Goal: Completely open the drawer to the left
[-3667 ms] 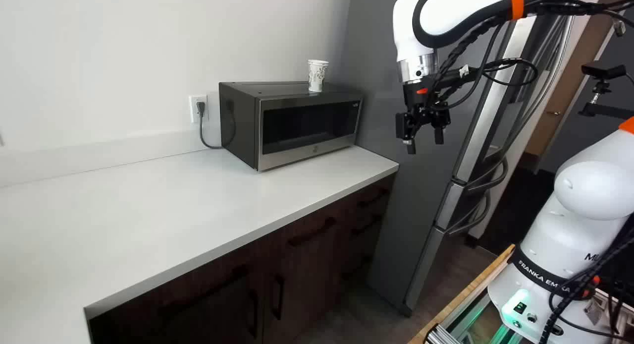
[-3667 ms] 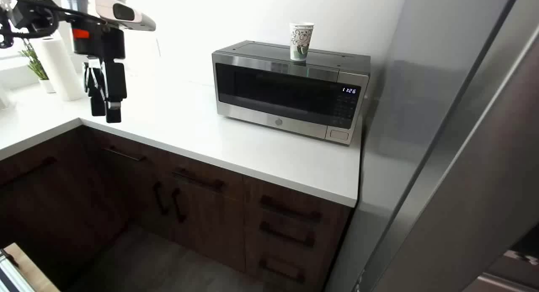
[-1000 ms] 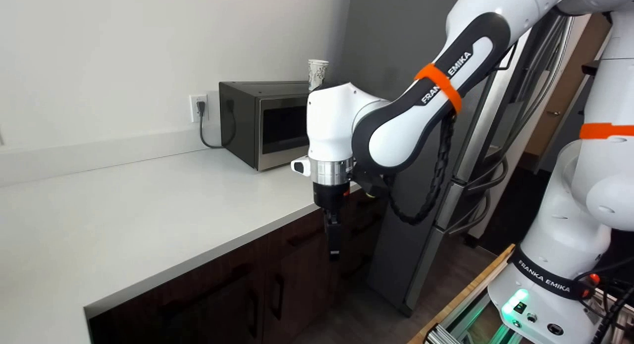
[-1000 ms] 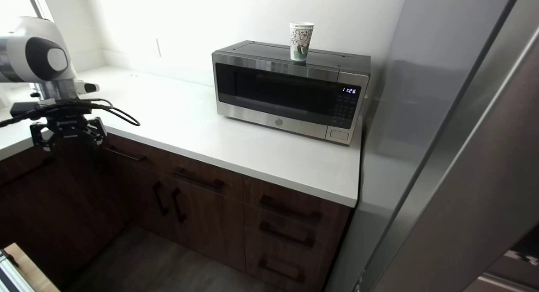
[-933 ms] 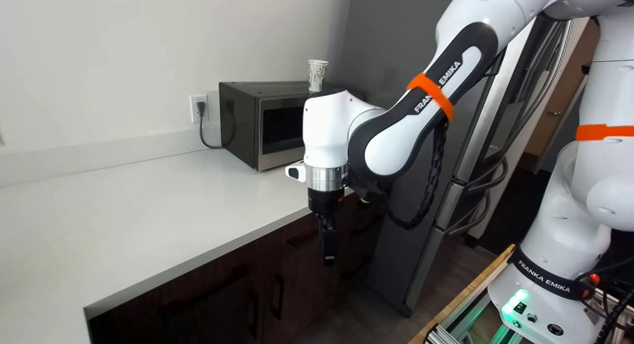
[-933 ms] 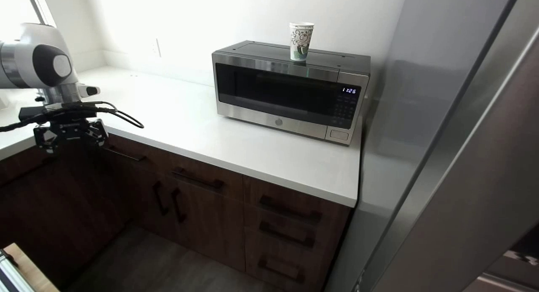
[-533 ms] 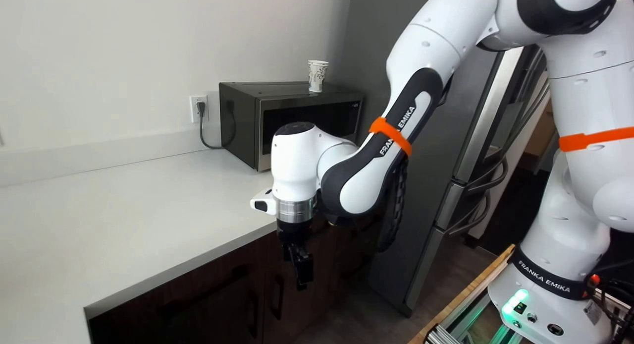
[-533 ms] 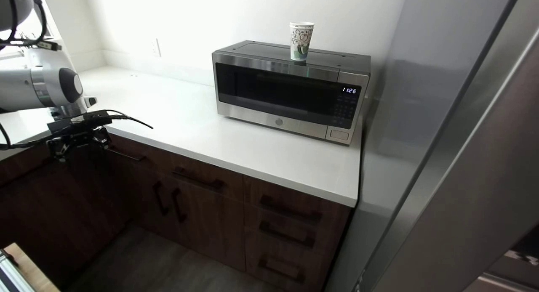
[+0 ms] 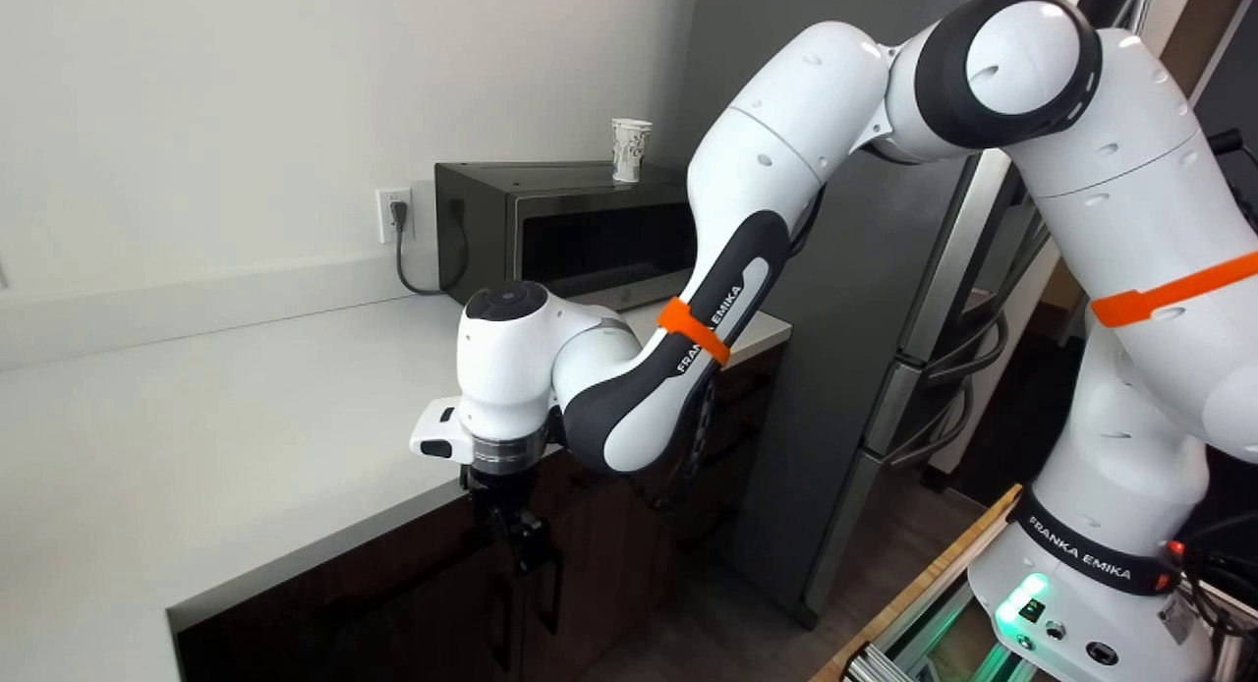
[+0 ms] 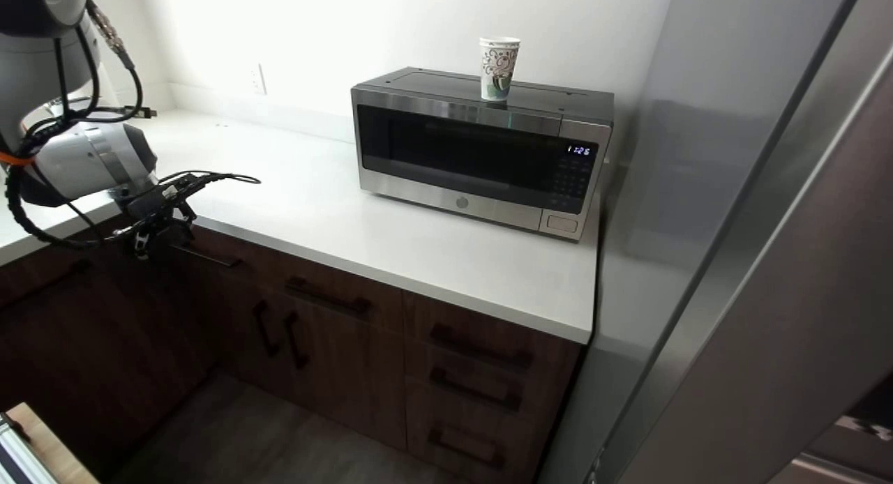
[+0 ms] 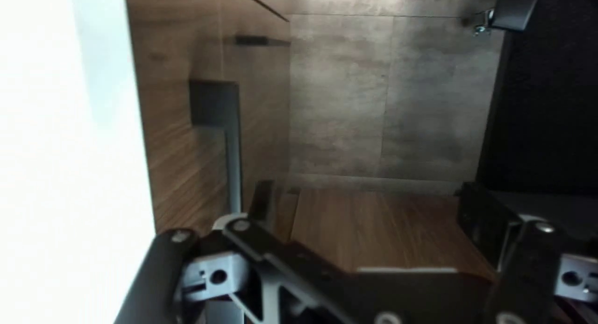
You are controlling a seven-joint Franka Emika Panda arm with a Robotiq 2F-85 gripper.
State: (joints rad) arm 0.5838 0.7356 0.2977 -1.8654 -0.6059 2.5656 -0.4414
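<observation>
An exterior view gave us the microwave [image 10: 474, 163] on the white counter [image 10: 391, 233], a small stack of patterned paper cups [image 10: 498, 69] on its top, and the tall grey refrigerator [image 10: 663, 184] just beside the counter's end. The drawer [image 10: 230, 250] sat closed directly beneath the counter, at the end of the row by the inside corner, its front level with the drawer next to it; door handles [image 10: 262, 328] stuck out from the cabinet lower down. In an exterior view we saw the robot arm [image 9: 776, 161] stretched in front of the microwave and over the counter's edge, covering part of both. Along the wall, a cord [image 9: 401, 264] ran from an outlet [image 9: 384, 227] to behind the microwave.

In the wrist view the counter was washed out to plain white, and the drawer's handle [image 11: 233, 170] ran out of sight behind the gripper [image 11: 368, 198]. In an exterior view, below the arm's cables [image 10: 110, 36], the black gripper was hard to pick out against dark wood, and the arm was cut off at the left.

From the wrist view we could see the fingers [image 11: 262, 200] spread wide, with floor [image 11: 341, 95] and a wood panel [image 11: 373, 216] showing through the gap; they had hold of nothing. The finger nearer the counter stood just beside the handle. Whether it touched the bar we could not tell.
</observation>
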